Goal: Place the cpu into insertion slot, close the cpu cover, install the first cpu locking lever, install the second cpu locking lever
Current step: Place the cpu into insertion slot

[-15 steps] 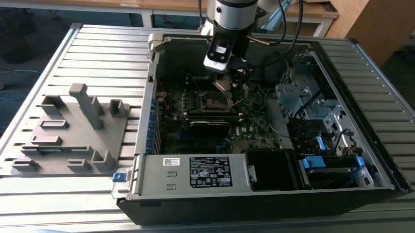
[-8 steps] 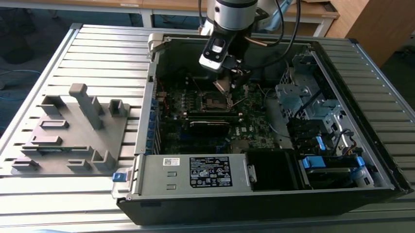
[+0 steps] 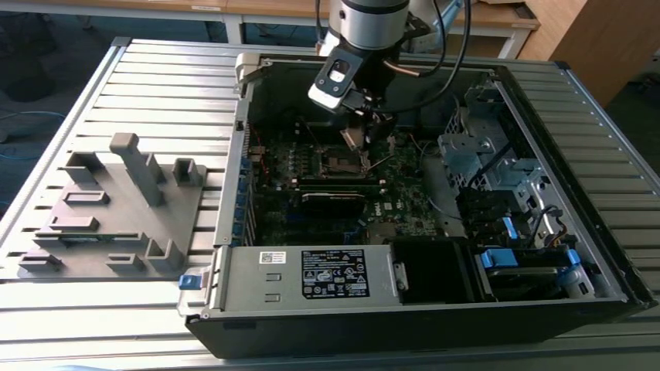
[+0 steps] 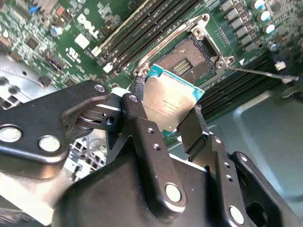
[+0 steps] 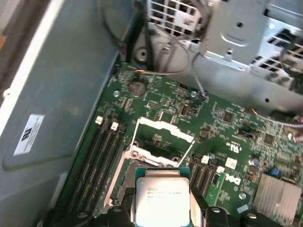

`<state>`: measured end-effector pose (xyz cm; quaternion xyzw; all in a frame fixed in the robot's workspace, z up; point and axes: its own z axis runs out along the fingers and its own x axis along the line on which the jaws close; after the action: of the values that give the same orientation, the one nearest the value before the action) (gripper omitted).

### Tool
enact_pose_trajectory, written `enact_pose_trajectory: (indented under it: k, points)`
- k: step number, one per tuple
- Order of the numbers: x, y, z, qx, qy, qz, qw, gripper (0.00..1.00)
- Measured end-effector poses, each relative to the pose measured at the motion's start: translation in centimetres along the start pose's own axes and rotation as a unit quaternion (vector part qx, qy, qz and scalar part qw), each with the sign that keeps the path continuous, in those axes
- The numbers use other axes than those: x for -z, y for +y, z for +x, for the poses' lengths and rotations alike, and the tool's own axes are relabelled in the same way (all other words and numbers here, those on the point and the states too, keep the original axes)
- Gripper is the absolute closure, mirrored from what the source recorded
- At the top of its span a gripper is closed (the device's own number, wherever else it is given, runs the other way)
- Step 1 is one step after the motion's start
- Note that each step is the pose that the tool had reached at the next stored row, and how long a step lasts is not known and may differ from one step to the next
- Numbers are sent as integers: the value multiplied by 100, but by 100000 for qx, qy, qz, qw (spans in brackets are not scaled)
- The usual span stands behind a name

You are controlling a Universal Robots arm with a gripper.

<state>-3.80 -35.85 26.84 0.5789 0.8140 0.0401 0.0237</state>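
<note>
**Exterior view.** The open computer case (image 3: 239,154) lies on its side on the slatted counter (image 3: 154,85). This turns the motherboard (image 3: 309,220) inside it face up, so the arm can reach it from above. The tool (image 3: 356,133) hangs inside the case over the insertion slot (image 3: 342,162), with the cpu (image 3: 354,141) at its tips. The case also holds a drive cage (image 3: 469,147) on the exterior view's right. A grey fixture plate (image 3: 113,216) lies on the counter beside the case, on the exterior view's left.

**Second wrist view.** The tool (image 4: 166,116) is clenched on the cpu (image 4: 170,101). Its fingers (image 4: 137,118) bear on opposite edges, which leaves the metal top uncovered. The cpu is held clear of the board, near the insertion slot (image 4: 185,56) but not in it. The slot holds nothing and its contact field is bare. A locking lever (image 4: 258,72) juts out to one side, apparently released.

**First wrist view.** The cpu (image 5: 162,201) shows its metal top to the camera. The cpu cover (image 5: 163,126) stands raised beyond it, with the board visible through its window, so the way into the slot is open. Memory slots (image 5: 102,151) run alongside the socket.
</note>
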Motion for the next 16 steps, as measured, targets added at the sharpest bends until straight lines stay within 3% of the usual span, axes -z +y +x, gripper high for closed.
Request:
enact_pose_trajectory:
  k: [16]
  points:
    - [0,-3,1,-700,-69,0,99998,46]
